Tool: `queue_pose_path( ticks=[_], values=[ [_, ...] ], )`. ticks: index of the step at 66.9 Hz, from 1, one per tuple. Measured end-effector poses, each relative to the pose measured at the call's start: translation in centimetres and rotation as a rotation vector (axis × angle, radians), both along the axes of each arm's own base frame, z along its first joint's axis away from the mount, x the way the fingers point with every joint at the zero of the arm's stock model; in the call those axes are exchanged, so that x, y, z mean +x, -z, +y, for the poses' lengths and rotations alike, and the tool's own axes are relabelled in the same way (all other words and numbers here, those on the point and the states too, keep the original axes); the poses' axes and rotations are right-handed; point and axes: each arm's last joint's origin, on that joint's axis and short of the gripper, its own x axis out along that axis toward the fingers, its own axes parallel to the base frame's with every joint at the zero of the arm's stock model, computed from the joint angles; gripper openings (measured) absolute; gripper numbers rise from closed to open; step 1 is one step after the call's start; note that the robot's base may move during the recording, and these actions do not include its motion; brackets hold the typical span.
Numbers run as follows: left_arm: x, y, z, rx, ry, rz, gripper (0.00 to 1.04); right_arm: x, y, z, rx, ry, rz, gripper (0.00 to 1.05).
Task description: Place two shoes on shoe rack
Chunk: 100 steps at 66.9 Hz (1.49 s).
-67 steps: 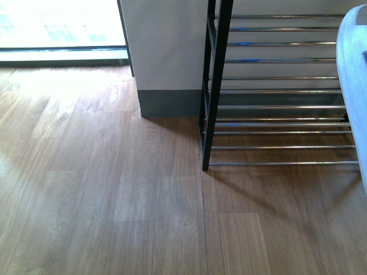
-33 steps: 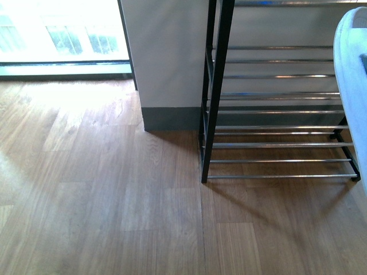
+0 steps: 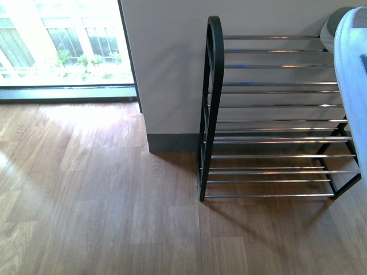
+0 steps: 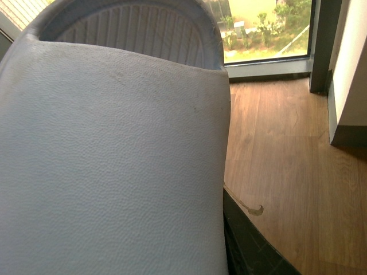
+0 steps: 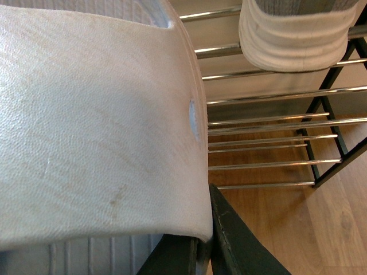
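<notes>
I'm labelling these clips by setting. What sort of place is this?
Probably a home entryway or living area: a black-framed shoe rack with silver bars against a white wall, a brown wood-plank floor, and a tall glass window onto greenery.

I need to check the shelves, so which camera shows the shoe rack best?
The front view: the shoe rack shows nearly whole, one side frame and its tiers. The right wrist view catches only some bars beside a slide; the left wrist view shows none.
</notes>
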Motion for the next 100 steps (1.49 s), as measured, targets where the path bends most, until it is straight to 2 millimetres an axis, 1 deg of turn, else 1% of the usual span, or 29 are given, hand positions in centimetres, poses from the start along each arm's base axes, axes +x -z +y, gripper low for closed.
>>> queue_pose_path(
  ticks=[37, 40, 42, 45, 49, 58, 59, 64, 71, 73, 77, 78, 81, 87, 93, 100],
  values=[
    [0.0, 0.0, 0.0, 0.000, 0.000, 0.000, 0.02, 0.0, 0.0, 0.0, 0.000, 0.001, -0.001, 0.01],
    [0.0, 0.0, 0.0, 0.000, 0.000, 0.000, 0.02, 0.1, 0.1, 0.0, 0.028, -0.030, -0.025, 0.01],
    [0.0, 0.0, 0.0, 0.000, 0.000, 0.000, 0.02, 0.3, 0.0, 0.1, 0.055, -0.079, -0.076, 0.01],
    [0.0, 0.0, 0.0, 0.000, -0.001, 0.000, 0.02, 0.8, -0.1, 0.2, 0.066, -0.112, -0.125, 0.01],
    [0.0, 0.0, 0.0, 0.000, 0.000, -0.001, 0.02, 2.1, -0.2, 0.4, 0.058, -0.112, -0.123, 0.01],
    [0.0, 0.0, 0.0, 0.000, 0.000, -0.001, 0.02, 6.5, 0.4, 1.2, -0.012, -0.073, -0.025, 0.01],
    [0.0, 0.0, 0.0, -0.001, -0.001, -0.001, 0.02, 7.7, 0.7, 1.4, -0.031, -0.068, 0.002, 0.01],
    [0.0, 0.0, 0.0, 0.000, 0.000, -0.001, 0.02, 11.5, 1.9, 2.5, -0.091, -0.044, 0.061, 0.01],
    [0.0, 0.0, 0.0, 0.000, 0.000, -0.001, 0.02, 15.0, 3.2, 3.7, -0.151, -0.008, 0.093, 0.01],
    [0.0, 0.0, 0.0, 0.000, 0.000, -0.001, 0.02, 15.6, 3.4, 4.0, -0.162, -0.004, 0.098, 0.01],
    [0.0, 0.0, 0.0, 0.000, 0.000, -0.001, 0.02, 17.9, 4.5, 4.8, -0.202, 0.018, 0.119, 0.01],
    [0.0, 0.0, 0.0, 0.000, 0.000, -0.001, 0.02, 18.2, 4.7, 4.9, -0.205, 0.020, 0.121, 0.01],
    [0.0, 0.0, 0.0, 0.000, 0.000, -0.001, 0.02, 19.8, 5.8, 5.4, -0.241, 0.032, 0.140, 0.01],
    [0.0, 0.0, 0.0, 0.000, 0.000, -0.001, 0.02, 22.1, 7.9, 5.7, -0.306, 0.050, 0.170, 0.01],
    [0.0, 0.0, 0.0, 0.000, 0.000, -0.001, 0.02, 23.9, 10.1, 5.5, -0.361, 0.078, 0.207, 0.01],
    [0.0, 0.0, 0.0, 0.000, 0.000, -0.001, 0.02, 25.3, 11.8, 5.1, -0.405, 0.099, 0.225, 0.01]
  ],
)
